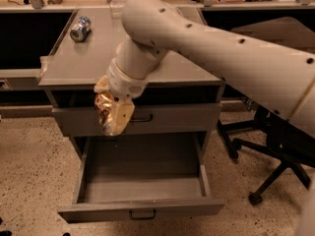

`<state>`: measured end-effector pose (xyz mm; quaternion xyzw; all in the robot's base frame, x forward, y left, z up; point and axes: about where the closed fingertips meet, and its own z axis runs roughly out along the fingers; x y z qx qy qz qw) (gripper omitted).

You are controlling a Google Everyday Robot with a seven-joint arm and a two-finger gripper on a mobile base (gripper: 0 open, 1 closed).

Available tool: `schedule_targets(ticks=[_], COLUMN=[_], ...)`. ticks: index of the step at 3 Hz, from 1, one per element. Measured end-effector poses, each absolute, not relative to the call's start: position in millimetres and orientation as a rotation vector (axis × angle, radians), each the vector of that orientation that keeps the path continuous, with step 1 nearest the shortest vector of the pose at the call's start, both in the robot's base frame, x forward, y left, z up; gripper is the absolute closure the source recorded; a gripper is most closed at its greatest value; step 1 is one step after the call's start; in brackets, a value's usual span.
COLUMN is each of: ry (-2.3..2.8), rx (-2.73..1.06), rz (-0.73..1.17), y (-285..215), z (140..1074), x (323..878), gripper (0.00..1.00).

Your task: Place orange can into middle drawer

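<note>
My gripper (pixel 114 116) hangs in front of the grey cabinet, level with the closed upper drawer (pixel 172 119) and above the left half of the open middle drawer (pixel 142 181). It is shut on the orange can (pixel 104 107), a crumpled shiny orange-gold can held between the pale fingers (pixel 121 118). The middle drawer is pulled out, its inside is bare, and its small dark handle (pixel 142 214) shows on the front. My arm reaches in from the right across the cabinet top (pixel 83 58).
A blue-and-silver can (pixel 80 28) lies on its side at the back left of the cabinet top. A black office chair (pixel 268 151) with wheeled legs stands right of the cabinet. Speckled floor lies in front. Cluttered benches run along the back.
</note>
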<state>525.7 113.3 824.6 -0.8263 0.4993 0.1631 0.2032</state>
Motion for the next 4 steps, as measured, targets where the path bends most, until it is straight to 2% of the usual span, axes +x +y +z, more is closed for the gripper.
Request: schedule_targets(ticks=[1, 2, 3, 4], ry=[1.493, 1.5, 1.593, 1.734], rx=[-2.262, -2.258, -2.188, -2.097], rz=[0.453, 0.45, 0.403, 0.41], y=[73.9, 72.5, 54.5, 15.3], z=[792.1, 788.6, 740.6, 652.8], x=[516.2, 516.5, 523.4, 509.2], gripper=[1.0, 1.0, 1.0, 1.0])
